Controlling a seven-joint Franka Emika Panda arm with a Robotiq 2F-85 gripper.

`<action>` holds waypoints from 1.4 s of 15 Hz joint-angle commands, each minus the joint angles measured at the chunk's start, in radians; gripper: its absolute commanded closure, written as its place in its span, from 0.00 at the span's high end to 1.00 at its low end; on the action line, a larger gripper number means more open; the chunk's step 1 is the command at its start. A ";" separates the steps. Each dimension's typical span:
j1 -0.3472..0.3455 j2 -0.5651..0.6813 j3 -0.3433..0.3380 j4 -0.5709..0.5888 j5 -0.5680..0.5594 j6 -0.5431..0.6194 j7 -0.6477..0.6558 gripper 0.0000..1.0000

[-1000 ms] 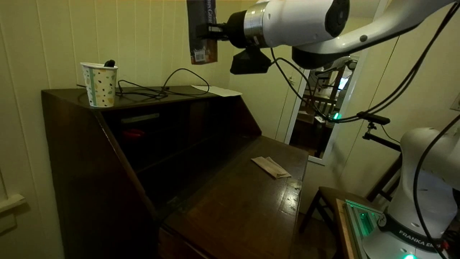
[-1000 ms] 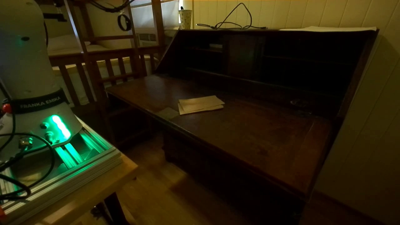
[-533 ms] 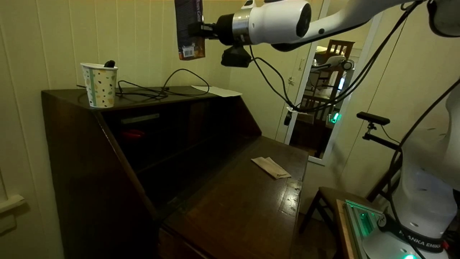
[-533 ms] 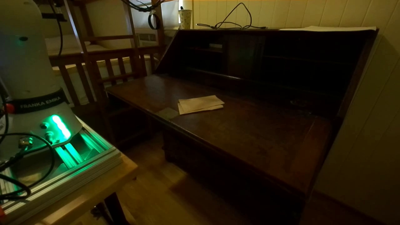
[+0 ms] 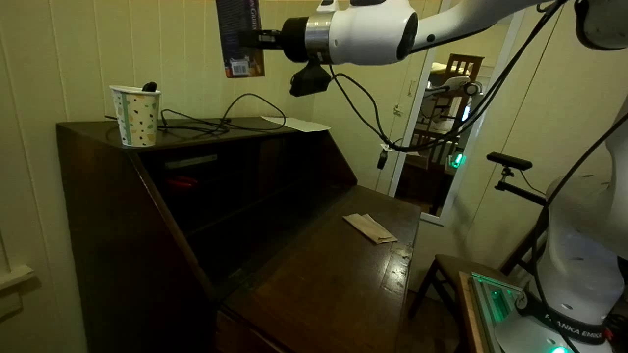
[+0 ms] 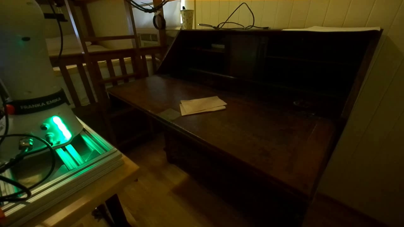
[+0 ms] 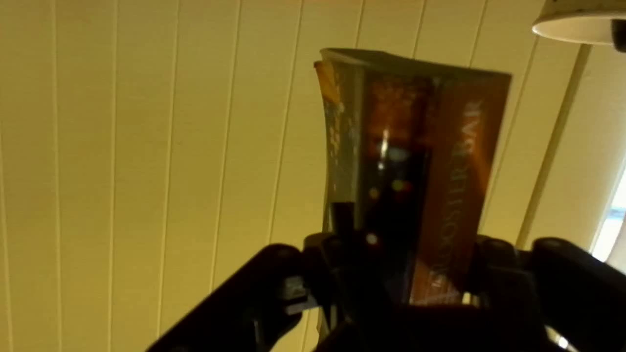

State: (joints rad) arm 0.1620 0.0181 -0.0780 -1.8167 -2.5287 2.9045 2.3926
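Observation:
My gripper [image 5: 250, 39] is shut on a book [image 5: 238, 17] and holds it upright in the air, above the top of the dark wooden desk [image 5: 196, 138]. The book has a dark cover with an orange lower part and a white barcode. Its upper end is cut off in the exterior view. In the wrist view the book [image 7: 391, 132] stands between the dark fingers of the gripper [image 7: 408, 244], one finger on each side. Its cover curves a little. Neither the gripper nor the book shows in the other camera's exterior view [image 6: 221, 126] of the desktop.
A patterned paper cup [image 5: 138, 117] with a dark thing in it stands on the desk's top, with a black cable [image 5: 216, 128] and white paper [image 5: 299, 124]. Folded brown paper [image 5: 370, 228] lies on the lower desktop. A panelled wall [image 7: 122, 146] stands behind. A mirror [image 5: 436, 162] hangs nearby.
In an exterior view my gripper has moved left and slightly up with the book, which stays upright in the grip. The arm and its hanging cables have shifted; things on the desk have not moved.

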 commanded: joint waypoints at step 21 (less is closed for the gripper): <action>0.068 0.155 0.085 0.059 0.013 -0.275 0.079 0.10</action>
State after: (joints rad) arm 0.2393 0.1524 0.0076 -1.7897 -2.5158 2.6200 2.4276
